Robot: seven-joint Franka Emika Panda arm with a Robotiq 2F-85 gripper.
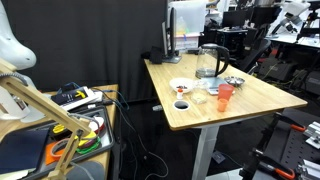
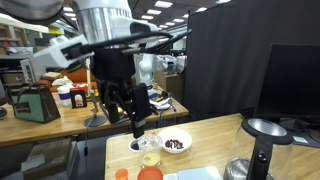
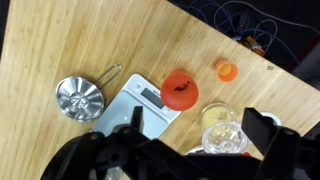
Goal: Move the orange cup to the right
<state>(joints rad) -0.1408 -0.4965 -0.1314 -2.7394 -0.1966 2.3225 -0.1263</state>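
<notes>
The orange cup [image 3: 227, 70] is a small orange tumbler standing upright on the wooden table [image 3: 80, 40]. It also shows at the bottom edge in an exterior view [image 2: 121, 174]. A redder cup [image 3: 180, 88] stands beside it, next to a white kitchen scale [image 3: 145, 100]. My gripper [image 3: 200, 140] is open and empty. It hangs well above the table [image 2: 137, 125], over a clear glass [image 3: 225, 137] and a small dish [image 3: 214, 114]. The orange cup lies beyond the fingertips, apart from them.
A metal strainer [image 3: 80, 97] lies left of the scale. A clear glass jug [image 1: 209, 62] stands at the back of the table. A white bowl with dark contents [image 2: 175, 142] and a small bowl [image 2: 137, 145] sit nearby. Cables [image 3: 250, 25] lie past the table edge.
</notes>
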